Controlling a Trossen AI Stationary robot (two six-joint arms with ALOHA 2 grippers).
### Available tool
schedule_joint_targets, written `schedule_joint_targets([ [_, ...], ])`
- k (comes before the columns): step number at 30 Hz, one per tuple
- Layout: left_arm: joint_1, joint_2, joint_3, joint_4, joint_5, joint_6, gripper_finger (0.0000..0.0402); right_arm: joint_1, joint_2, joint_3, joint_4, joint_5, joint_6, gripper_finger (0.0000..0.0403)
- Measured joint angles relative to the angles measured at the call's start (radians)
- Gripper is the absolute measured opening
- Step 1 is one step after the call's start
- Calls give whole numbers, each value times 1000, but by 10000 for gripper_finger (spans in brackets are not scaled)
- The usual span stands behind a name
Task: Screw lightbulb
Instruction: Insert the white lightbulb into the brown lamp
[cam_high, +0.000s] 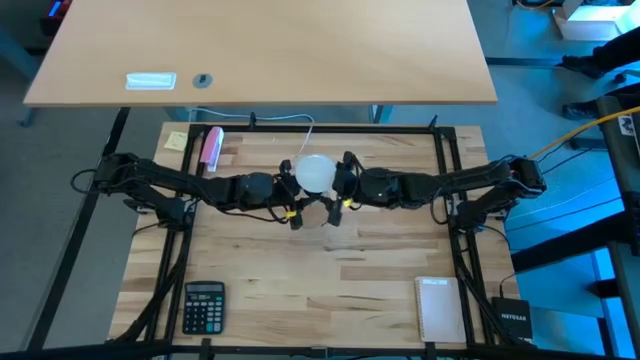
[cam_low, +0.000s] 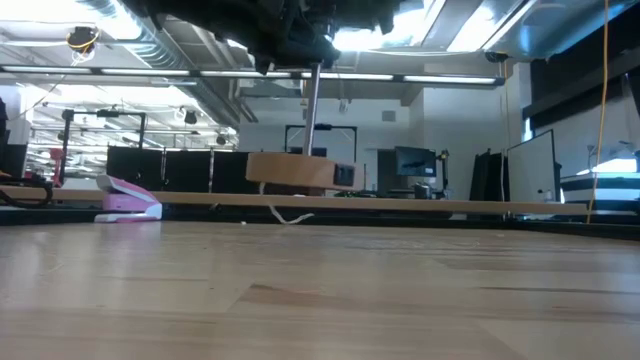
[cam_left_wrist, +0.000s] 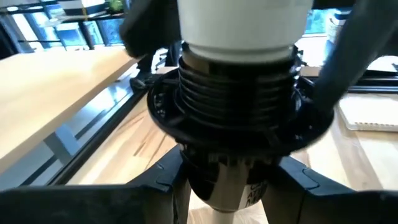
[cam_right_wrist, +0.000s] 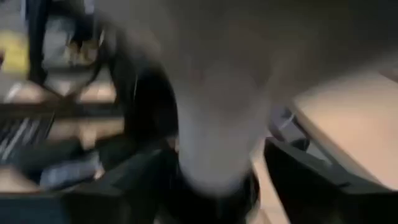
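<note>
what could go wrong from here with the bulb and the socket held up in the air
1. The socket is held off the table only by the left gripper; a slip could let it drop onto the table.
2. The right gripper sits at the lightbulb, and the right wrist view is smeared; if its hold is loose, the bulb may not turn.
3. Both arms meet close together, so the grippers could bump.

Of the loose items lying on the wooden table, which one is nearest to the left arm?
The pink stapler, lying at the far edge just beyond the left arm; the calculator and the notepad lie at the near edge.
</note>
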Motion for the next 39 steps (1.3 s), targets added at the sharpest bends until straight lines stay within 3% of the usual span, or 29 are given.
schedule_joint_targets([
  [4, 0, 0, 0, -4, 35, 6, 136, 0, -65, 1, -129, -46, -24, 335],
  [7, 0, 0, 0, 5, 86, 13, 136, 1, -107, 0, -203, -57, -24, 350],
  [11, 6, 0, 0, 22, 295, 41, 131, 0, -138, 2, -192, -176, -51, 344],
  [16, 28, 1, 0, 38, 550, 33, 133, 1, -119, 2, -77, -440, -68, 323],
  [19, 34, 12, 0, 39, 652, 28, 132, 2, -88, 2, 15, -510, -54, 310],
  [27, 37, 48, 0, 47, 669, 20, 131, 0, -11, 2, 110, -573, -34, 273],
  [32, 38, 48, 0, 53, 677, 20, 131, 0, -10, 2, 118, -603, -38, 208],
  [34, 42, 48, 0, 54, 672, 20, 131, 1, -10, 2, 107, -555, -35, 175],
  [39, 43, 47, 0, 43, 517, 16, 131, 5, -11, 2, 64, -366, -35, 170],
])
